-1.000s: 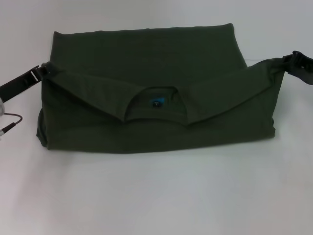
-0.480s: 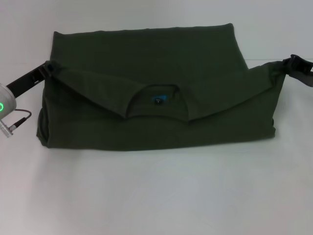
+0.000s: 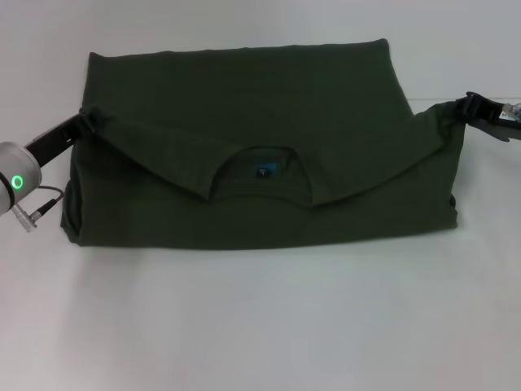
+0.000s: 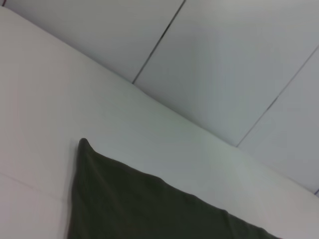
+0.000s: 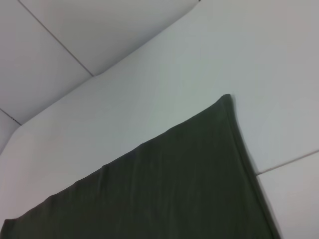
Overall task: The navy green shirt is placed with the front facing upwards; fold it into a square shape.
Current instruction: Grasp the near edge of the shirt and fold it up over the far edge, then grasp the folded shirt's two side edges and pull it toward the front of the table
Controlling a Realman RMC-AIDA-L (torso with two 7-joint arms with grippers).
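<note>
- At the left edge of the head view, the left gripper [image 3: 84, 120] is being shown pinched together on a corner of the navy green shirt [image 3: 260, 98]; the dark fingers are meeting the cloth where the folded flap begins, and the arm's grey wrist with its green light is lying lower left.
- Across the middle of the frame, the shirt is being seen spread on the white table [image 3: 260, 326] as a wide dark band, with an upper layer being carried over toward the upper edge of the picture; its ribbed neck opening [image 3: 262, 173] and small blue label are lying at the centre of that flap.
- The flap is being held in a shallow V, higher at both gripped corners and sagging at the collar, so the fold is judged to be only partly laid.
- At the right edge, the right gripper [image 3: 470, 104] is being shown clamped on the opposite corner, which is being lifted slightly above the table.
- In both wrist views only the far edge of the shirt [image 4: 149, 209] [image 5: 164, 189] and the pale table are being shown; no fingers are visible there.
- For the step to be done well, both corners should probably be brought forward at an even pace and height, the cloth being kept taut between them so that the sag at the collar is flattened.
- Release is best delayed until the carried edge is lowered across the shirt's middle, otherwise a skewed, uneven square may be produced.
</note>
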